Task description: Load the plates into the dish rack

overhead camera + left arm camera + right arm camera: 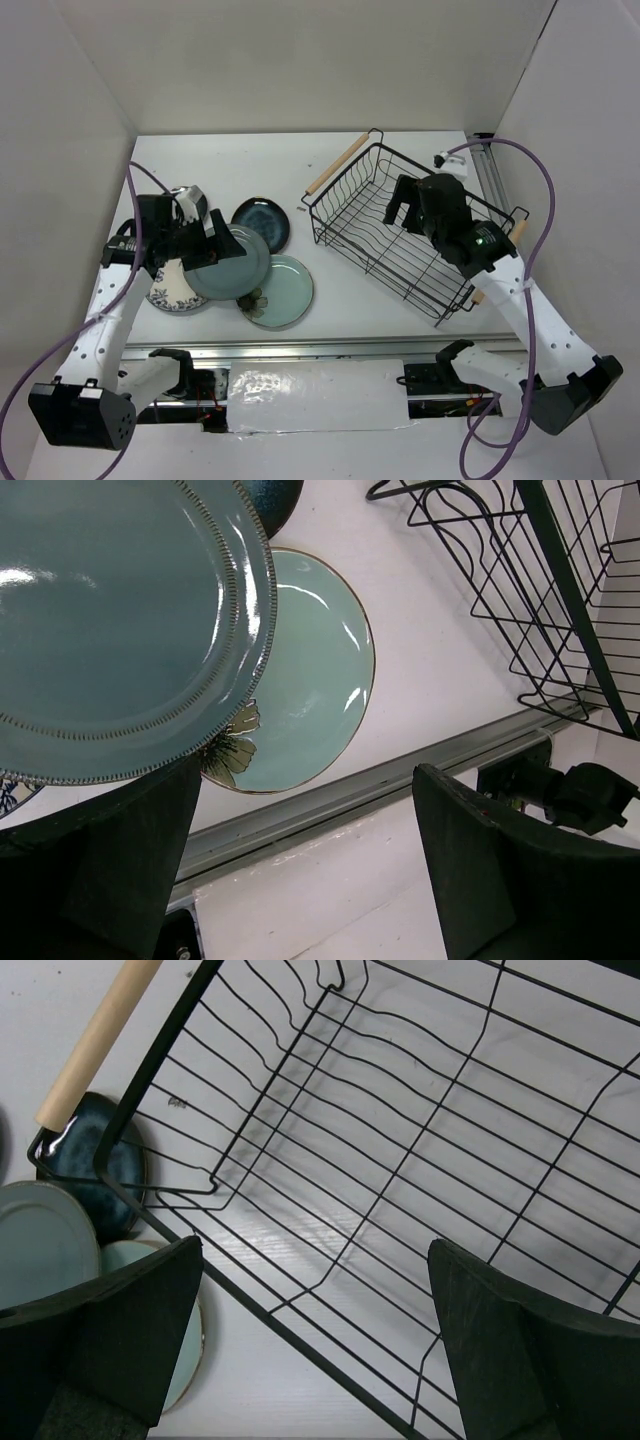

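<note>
Zero of four loaded. Black wire dish rack (338, 164) sitting empty. Round ceramic plates all lying on white table (350, 300) left of it: grey-teal plate (235, 268), glossy navy plate (265, 220), mint flowered plate (285, 290), white-blue floral plate (175, 293). Left gripper (198, 236) hovering over grey-teal plate, right gripper (405, 210) over rack; both gaping, gripping nothing.

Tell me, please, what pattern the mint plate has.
The mint plate has a flower at its rim; left wrist view.

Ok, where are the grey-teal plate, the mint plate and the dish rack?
grey-teal plate (235, 268): top view, its centre.
mint plate (310, 670): left wrist view, bare middle.
dish rack (100, 1035): right wrist view, wooden handle.
</note>
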You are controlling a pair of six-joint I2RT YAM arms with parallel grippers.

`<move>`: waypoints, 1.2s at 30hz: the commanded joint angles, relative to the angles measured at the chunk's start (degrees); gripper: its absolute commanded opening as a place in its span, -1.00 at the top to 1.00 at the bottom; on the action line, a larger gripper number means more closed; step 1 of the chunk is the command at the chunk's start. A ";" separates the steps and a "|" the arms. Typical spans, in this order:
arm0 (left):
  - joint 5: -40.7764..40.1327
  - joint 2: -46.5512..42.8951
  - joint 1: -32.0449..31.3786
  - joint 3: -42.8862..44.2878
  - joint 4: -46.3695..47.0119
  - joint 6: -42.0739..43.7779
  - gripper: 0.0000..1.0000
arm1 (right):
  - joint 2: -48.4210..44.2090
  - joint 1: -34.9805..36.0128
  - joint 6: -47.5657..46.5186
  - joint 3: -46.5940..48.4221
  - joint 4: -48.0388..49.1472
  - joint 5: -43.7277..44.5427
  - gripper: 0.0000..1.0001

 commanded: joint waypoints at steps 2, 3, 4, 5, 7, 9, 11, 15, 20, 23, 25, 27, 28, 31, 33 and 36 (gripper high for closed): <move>-1.99 -1.00 0.31 -0.43 1.51 -0.14 -0.99 | -3.18 -0.46 -0.01 -2.24 3.53 -0.02 -1.00; -2.96 -0.82 0.22 -0.69 1.69 -0.76 -0.99 | -3.97 -0.46 -0.10 -2.59 3.53 -0.29 -1.00; -3.23 -0.91 0.22 -1.74 2.12 -0.86 -0.94 | -4.32 -0.46 -0.01 -2.68 3.53 -0.38 -1.00; -2.11 -1.17 0.22 -2.27 3.52 -0.07 -0.94 | -4.41 -0.54 -0.18 -2.68 3.27 -0.46 -1.00; -0.17 -1.35 0.22 -4.20 4.76 0.46 -0.99 | -4.85 -0.54 -0.53 -2.77 3.61 -0.90 -1.00; 1.06 -1.35 0.04 -5.44 5.82 1.25 -0.99 | -6.42 -0.55 -0.98 -4.61 5.45 -2.22 -1.00; 0.29 -1.09 0.13 -6.06 6.17 -0.58 -0.99 | -7.22 -0.72 -0.54 -5.31 6.08 -2.22 -1.00; -9.37 2.51 1.44 -3.52 0.74 -8.32 -0.99 | -8.02 -0.98 0.34 -5.93 5.64 -3.01 -1.00; -16.86 5.07 10.76 -4.12 -4.72 -14.03 -0.99 | -9.69 -1.51 0.34 -7.86 7.30 -6.79 -1.00; -16.51 3.40 14.27 -4.65 -5.78 -17.90 -0.99 | -9.69 -1.78 0.34 -8.56 8.27 -8.37 -1.00; -15.55 2.00 15.85 -5.88 -6.13 -19.83 -0.99 | -9.25 -1.78 0.34 -8.57 8.71 -9.34 -1.00; -15.01 0.94 16.39 -7.29 -6.13 -22.12 -0.99 | -8.72 -1.95 0.25 -8.65 8.80 -9.78 -1.00; -16.15 0.76 16.83 -7.46 -5.87 -23.61 -0.99 | -8.63 -1.95 0.34 -8.83 8.89 -10.30 -1.00; -17.47 1.46 19.81 -8.78 -3.86 -25.38 -0.99 | -8.54 -2.13 0.34 -9.36 9.50 -11.54 -1.00; -17.83 3.56 21.83 -9.84 -0.17 -24.86 -0.99 | -8.55 -2.21 0.17 -9.80 10.21 -12.15 -1.00; -16.34 8.12 24.82 -10.36 1.16 -23.71 -0.99 | -8.98 -2.39 0.43 -10.32 10.12 -12.51 -1.00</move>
